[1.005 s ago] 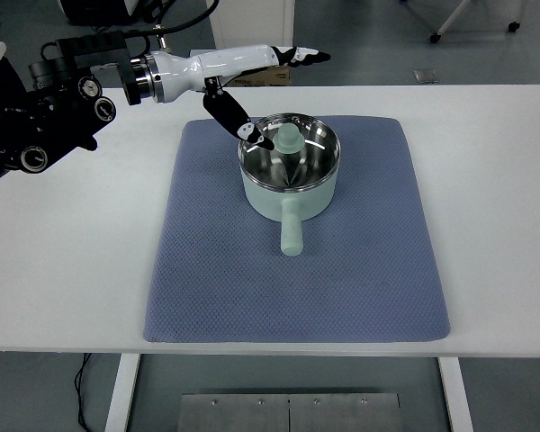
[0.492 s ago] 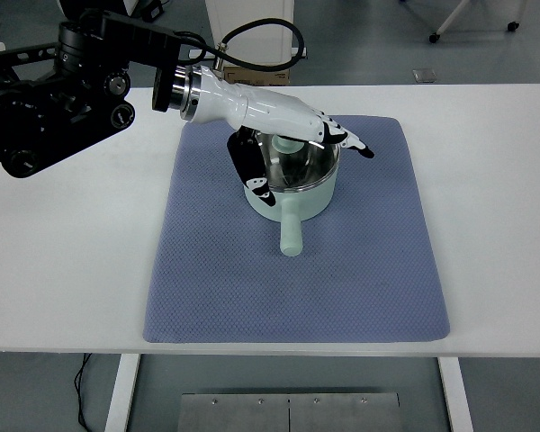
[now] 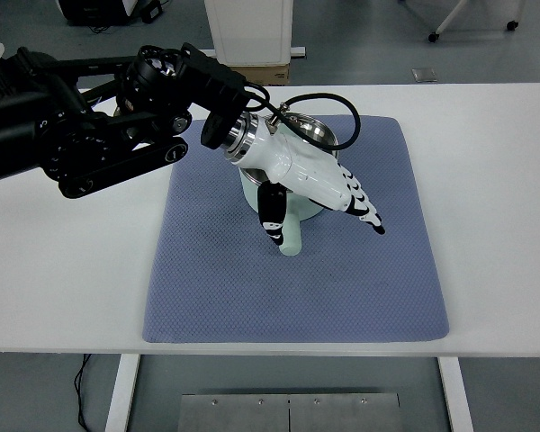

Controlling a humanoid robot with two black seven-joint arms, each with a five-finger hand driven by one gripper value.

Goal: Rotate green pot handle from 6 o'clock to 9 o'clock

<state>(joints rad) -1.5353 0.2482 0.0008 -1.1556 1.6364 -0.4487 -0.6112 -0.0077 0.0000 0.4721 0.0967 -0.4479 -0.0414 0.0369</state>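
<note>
The pale green pot with a steel lid sits on the blue mat, mostly hidden under my left hand. Its handle points toward the near edge, at about 6 o'clock. My left hand reaches in from the left and hovers over the pot's front. The fingers are stretched out to the right of the handle, and the thumb hangs down on the handle's left side. The hand is open and holds nothing. Whether the thumb touches the handle is unclear.
The black left arm spans the table's left half. A white table carries the mat. A cardboard box stands behind the table's far edge.
My left hand has moved from the pot's far side, over the lid, down to the pot's front, so that thumb and fingers now straddle the handle.
</note>
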